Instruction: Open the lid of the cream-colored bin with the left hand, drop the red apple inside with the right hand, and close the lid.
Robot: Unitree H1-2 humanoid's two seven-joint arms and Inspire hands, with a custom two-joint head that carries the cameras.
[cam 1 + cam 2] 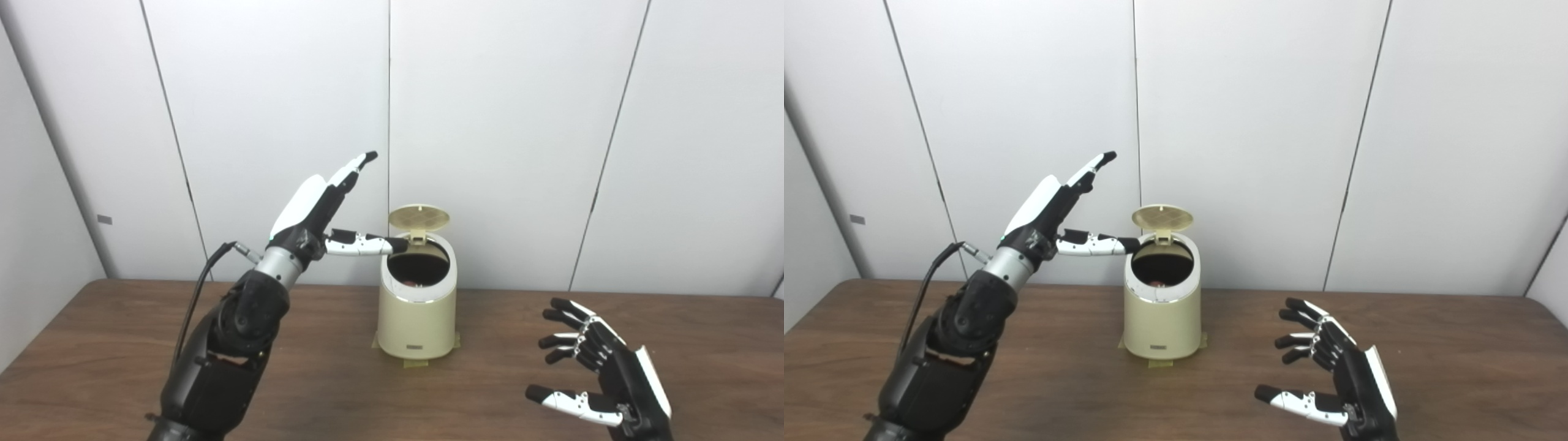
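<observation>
Cream-colored bin (416,318) with lid (419,217) raised, apple (1159,283) inside; both empty hands, left (318,211) and right (597,361), spread-fingered, so a clumsy push may tip it.

no readable text anywhere, small dark label (414,348) low on the cream-colored bin (416,318), too small to read

Cream-colored bin (416,318) stands upright on table, lid (419,217) raised, red apple (411,283) barely visible inside.
</observation>
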